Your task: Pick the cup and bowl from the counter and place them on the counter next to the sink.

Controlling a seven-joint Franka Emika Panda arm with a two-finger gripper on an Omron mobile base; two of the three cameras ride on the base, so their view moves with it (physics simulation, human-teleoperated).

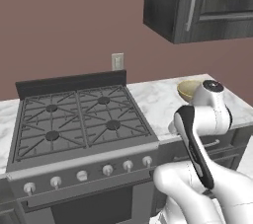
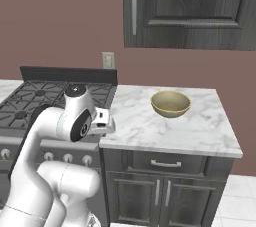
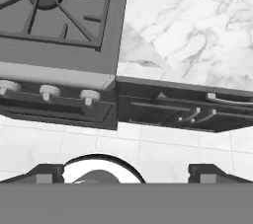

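Yellow-tan bowl (image 2: 170, 103) sits on the marble counter (image 2: 200, 131); the tool (image 3: 126, 172) hangs spread, empty.

Veined white marble counter (image 2: 200, 126), smooth; matt dull-yellow bowl (image 2: 171, 104); dark wood-grain cabinets (image 2: 165, 191); grey metal stove (image 1: 79, 119)

Kitchen: gas stove (image 1: 81, 119), marble counter (image 2: 175, 128), dark cabinets (image 2: 190, 8).

The bowl (image 1: 188, 90) sat on the counter (image 1: 158, 100) right of the stove (image 1: 79, 119), partly behind the arm (image 1: 207, 119).
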